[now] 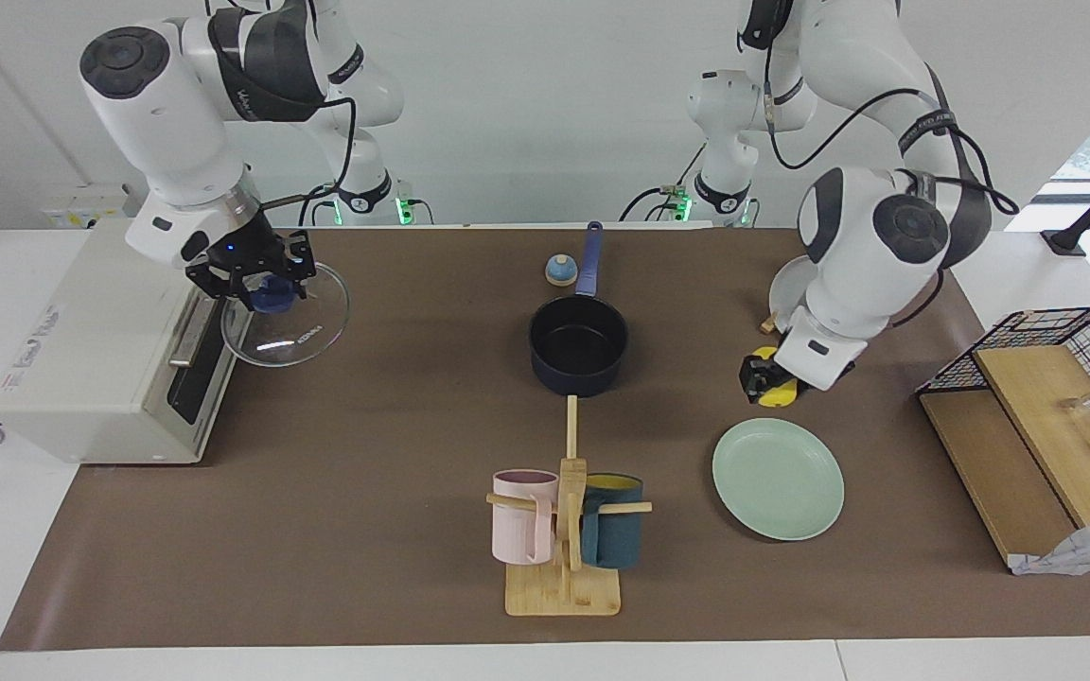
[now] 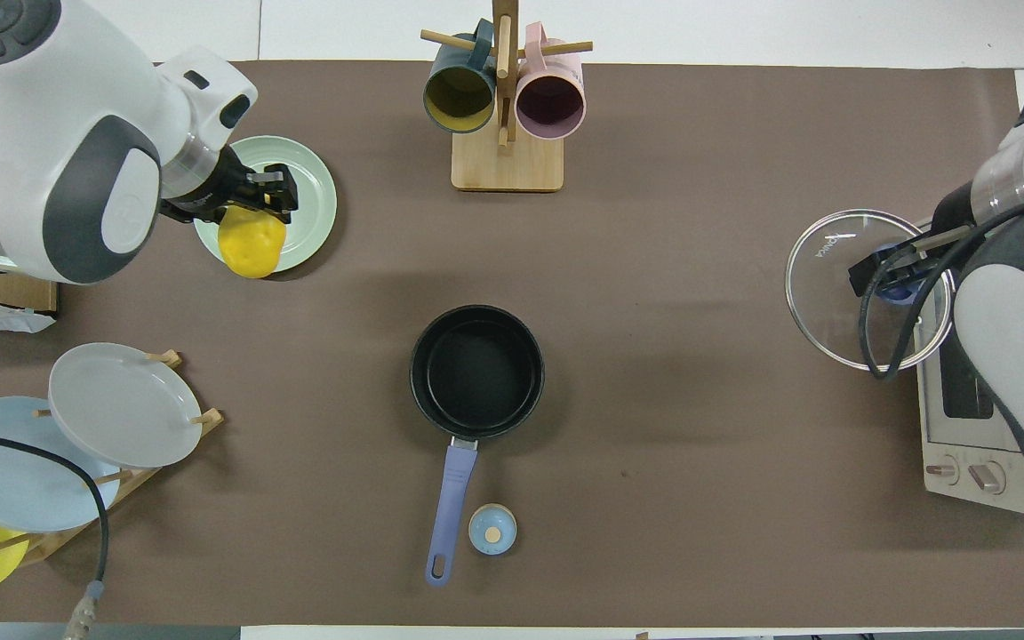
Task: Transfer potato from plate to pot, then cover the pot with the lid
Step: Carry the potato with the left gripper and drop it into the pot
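My left gripper is shut on the yellow potato and holds it in the air over the edge of the mint-green plate. In the overhead view the potato hangs below the left gripper and overlaps the plate's rim. The navy pot stands open mid-table, its handle toward the robots; it also shows in the overhead view. My right gripper is shut on the knob of the glass lid and holds it raised beside the toaster oven.
A white toaster oven stands at the right arm's end. A mug rack with a pink and a teal mug stands farther from the robots than the pot. A small bell lies beside the pot's handle. A plate rack and a wire basket are at the left arm's end.
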You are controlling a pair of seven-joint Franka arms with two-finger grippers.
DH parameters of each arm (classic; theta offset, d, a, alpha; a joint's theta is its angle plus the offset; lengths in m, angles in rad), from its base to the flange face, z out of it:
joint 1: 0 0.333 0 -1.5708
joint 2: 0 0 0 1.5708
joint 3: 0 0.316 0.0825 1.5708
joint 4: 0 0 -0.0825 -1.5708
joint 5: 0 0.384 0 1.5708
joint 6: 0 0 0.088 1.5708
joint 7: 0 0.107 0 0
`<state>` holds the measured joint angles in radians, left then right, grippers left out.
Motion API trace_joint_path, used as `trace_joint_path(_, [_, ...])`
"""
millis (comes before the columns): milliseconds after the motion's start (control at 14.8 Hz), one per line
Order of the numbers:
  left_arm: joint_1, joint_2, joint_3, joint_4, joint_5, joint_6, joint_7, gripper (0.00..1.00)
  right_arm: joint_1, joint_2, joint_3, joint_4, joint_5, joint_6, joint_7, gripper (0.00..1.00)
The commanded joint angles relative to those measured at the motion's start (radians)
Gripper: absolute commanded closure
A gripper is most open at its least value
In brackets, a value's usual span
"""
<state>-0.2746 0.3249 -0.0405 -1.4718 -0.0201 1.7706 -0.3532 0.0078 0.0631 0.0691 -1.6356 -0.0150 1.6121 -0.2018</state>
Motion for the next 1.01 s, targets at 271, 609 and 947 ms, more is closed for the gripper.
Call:
trace_joint_path(271, [-0.287, -0.157, 0.014, -0.334, -0.006, 0.195, -0.282, 1.00, -0.008, 0.003, 0.012, 0.014, 0.006, -0.014, 0.016, 1.00])
trace_joint_path(609, [-0.403, -0.138, 0.014, -0.470, -0.006, 0.369, -0.384, 1.00, -0.008, 0.003, 0.012, 0.016, 0.006, -0.014, 0.015, 1.00])
trace_joint_path(947, [-0.462, -0.074, 0.016, -0.515, -0.004, 0.472, -0.437, 1.00, -0.008, 0.003, 0.017, 0.017, 0.006, -0.014, 0.016, 1.00])
